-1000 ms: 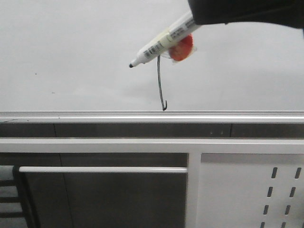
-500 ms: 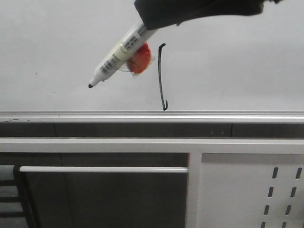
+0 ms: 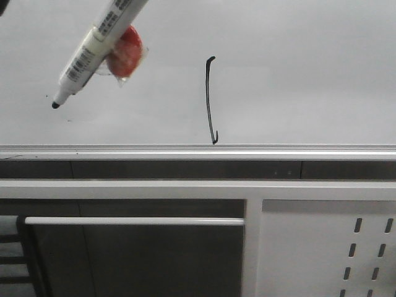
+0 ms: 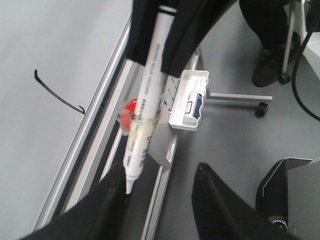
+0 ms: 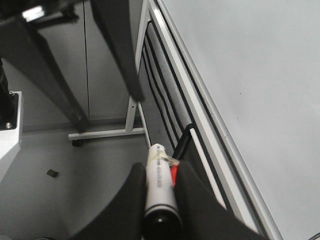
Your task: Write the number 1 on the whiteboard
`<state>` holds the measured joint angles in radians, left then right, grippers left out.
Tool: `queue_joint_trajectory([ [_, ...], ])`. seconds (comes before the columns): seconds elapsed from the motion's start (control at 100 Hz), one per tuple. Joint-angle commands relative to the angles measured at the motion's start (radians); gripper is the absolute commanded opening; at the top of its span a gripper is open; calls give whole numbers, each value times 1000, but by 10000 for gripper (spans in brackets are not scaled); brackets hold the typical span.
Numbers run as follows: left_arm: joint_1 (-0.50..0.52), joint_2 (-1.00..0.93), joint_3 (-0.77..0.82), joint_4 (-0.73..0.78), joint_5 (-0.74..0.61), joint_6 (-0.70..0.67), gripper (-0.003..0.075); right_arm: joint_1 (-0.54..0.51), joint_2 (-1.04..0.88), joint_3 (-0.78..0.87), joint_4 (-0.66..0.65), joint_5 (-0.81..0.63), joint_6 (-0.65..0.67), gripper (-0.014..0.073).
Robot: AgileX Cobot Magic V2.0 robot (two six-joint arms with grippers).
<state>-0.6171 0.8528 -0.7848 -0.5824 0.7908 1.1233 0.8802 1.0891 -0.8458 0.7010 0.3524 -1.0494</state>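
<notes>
Number 1 [image 3: 210,102]: sitting mid whiteboard [image 3: 309,68], near its silver edge.
Right claw [image 5: 159,200]: gripping marker [image 3: 93,52], hanging left of stroke.
Left claw [image 4: 160,200]: partly open, holding nothing.
Advice: be keeping tip off board while retreating.

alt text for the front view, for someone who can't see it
A black hand-drawn number 1 stands on a whiteboard, its foot just above the silver edge strip. At upper left, a white marker with a red tag hangs tip-down, away from the stroke.
</notes>
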Motion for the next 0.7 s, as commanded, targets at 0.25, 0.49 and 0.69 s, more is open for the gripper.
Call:
queue_joint_trajectory([
  [0.25, -18, 26, -57, -33, -56, 0, 241, -2, -2, -45, 27, -35, -3, -79],
  [0.49, -18, 27, -57, -33, -54, 0, 244, -2, -2, -45, 38, -35, -3, -79],
  [0.69, -22, 37, -57, -37, -52, 0, 244, -2, -2, -45, 38, -35, -3, -79],
])
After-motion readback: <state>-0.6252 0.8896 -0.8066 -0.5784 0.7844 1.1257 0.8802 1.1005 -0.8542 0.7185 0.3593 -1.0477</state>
